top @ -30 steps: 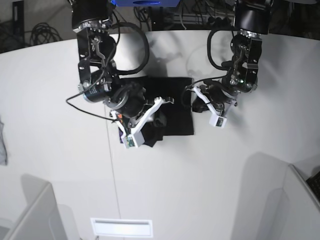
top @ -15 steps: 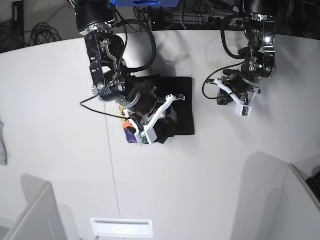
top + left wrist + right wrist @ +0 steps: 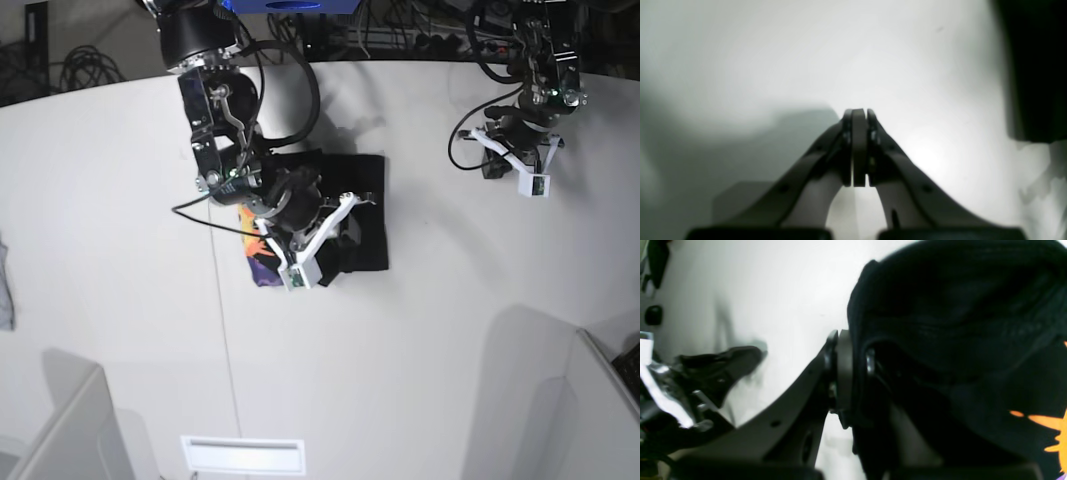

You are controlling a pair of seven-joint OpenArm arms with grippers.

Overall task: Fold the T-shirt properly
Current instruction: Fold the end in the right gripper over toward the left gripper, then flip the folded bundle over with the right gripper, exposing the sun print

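Since a second ago my left claw (image 3: 528,172) has pulled well away from the T-shirt (image 3: 362,215) toward the counter's (image 3: 450,330) far edge, while my right claw (image 3: 338,213) has carried a black layer further across. The left one is clenched on nothing above bare counter. The right is grasping a bunched edge of the shirt, which lies mid-counter, orange print showing at its near corner. I'd keep the pull low and even, lay the edge square on the far side, then let go.
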